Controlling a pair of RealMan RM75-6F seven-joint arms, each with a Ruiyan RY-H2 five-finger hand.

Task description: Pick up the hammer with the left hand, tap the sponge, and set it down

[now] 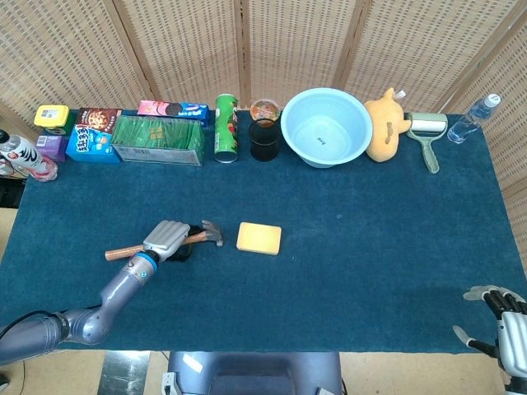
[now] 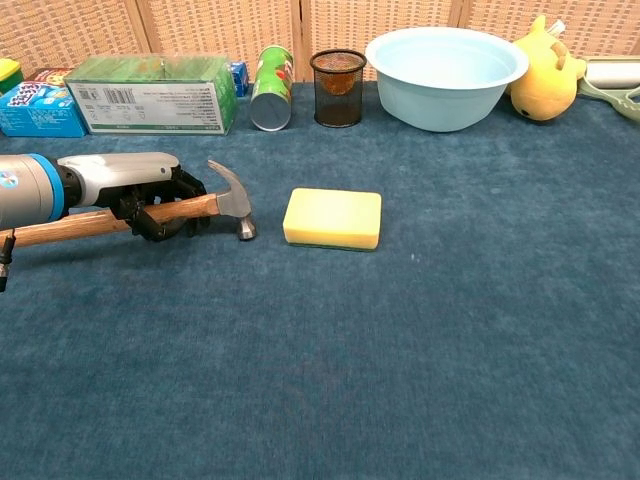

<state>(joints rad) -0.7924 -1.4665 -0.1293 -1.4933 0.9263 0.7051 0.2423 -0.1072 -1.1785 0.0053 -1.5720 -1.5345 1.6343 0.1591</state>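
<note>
My left robot hand [image 2: 135, 190] is wrapped around the wooden handle of the hammer [image 2: 205, 205], just behind its steel head, knuckles up and forearm reaching in low from the left, so the pick-up step appears to be in hand. The head points toward the yellow sponge [image 2: 332, 217], which lies just beside it on the blue desk [image 2: 420, 350]; the next move calls for a lift, a short carry rightward, and a light tap. My right robot hand [image 1: 501, 317], fingers spread and holding nothing, hangs at the desk's near right edge.
</note>
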